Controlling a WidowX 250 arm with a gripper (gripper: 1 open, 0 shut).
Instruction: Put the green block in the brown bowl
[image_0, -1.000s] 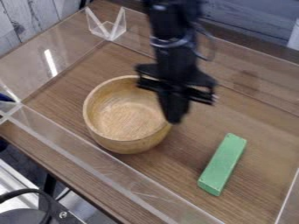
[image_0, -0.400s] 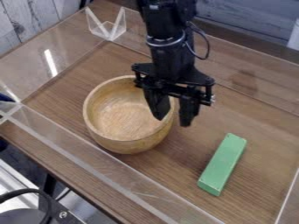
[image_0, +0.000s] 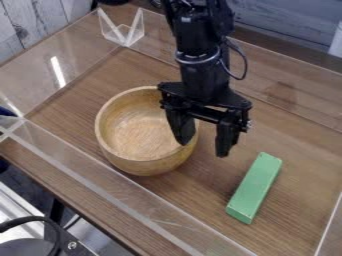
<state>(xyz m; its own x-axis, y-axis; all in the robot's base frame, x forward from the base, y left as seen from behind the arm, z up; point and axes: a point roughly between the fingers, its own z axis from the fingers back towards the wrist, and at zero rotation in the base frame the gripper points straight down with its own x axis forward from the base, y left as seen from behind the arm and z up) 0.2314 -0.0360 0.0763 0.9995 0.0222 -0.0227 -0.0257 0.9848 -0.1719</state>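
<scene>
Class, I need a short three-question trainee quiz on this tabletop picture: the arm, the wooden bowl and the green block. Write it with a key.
1. True or false: the green block already lies inside the brown bowl.
2. The gripper is: A) shut on the block, B) open and holding nothing, C) hidden from view.
3. Fill in: in the picture, the block lies on the table to the lower ____ of the bowl.

Key:
1. False: it lies flat on the wooden table, apart from the bowl, and the bowl holds nothing.
2. B: its fingers are spread, pointing down, between the bowl's rim and the block.
3. Right.
</scene>
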